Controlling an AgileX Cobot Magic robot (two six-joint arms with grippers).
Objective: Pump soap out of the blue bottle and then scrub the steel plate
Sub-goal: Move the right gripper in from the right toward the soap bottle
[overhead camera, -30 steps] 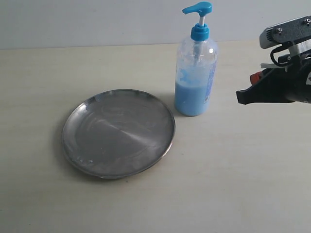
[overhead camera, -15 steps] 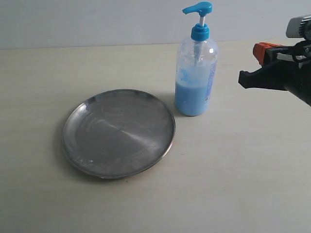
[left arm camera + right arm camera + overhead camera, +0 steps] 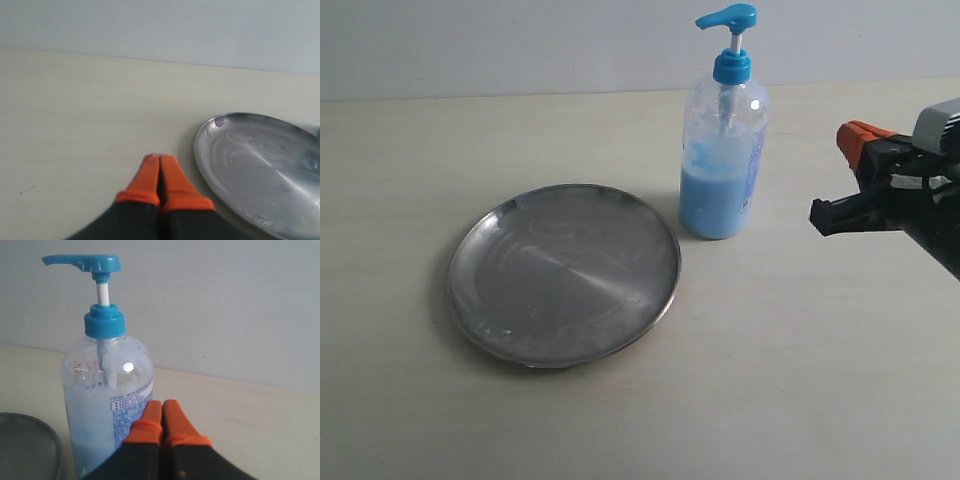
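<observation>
Inspector: Right gripper [image 3: 161, 416] jaws pressed together, empty, beside the blue bottle [image 3: 723, 150], not touching. Left gripper [image 3: 160, 172] likewise closed, near the steel plate [image 3: 565, 275].
Assessor: Recommendation?
Inspector: Bottle stands upright on the tabletop [image 3: 820, 350], just beside the plate's rim. Bring closed jaws over the pump head [image 3: 728, 17]; press straight down, or it may tip.

Right gripper [image 3: 858, 140] at three o'clock, orange fingertips pressed together (holding nothing); left gripper [image 3: 160, 170] likewise closed, empty.
</observation>
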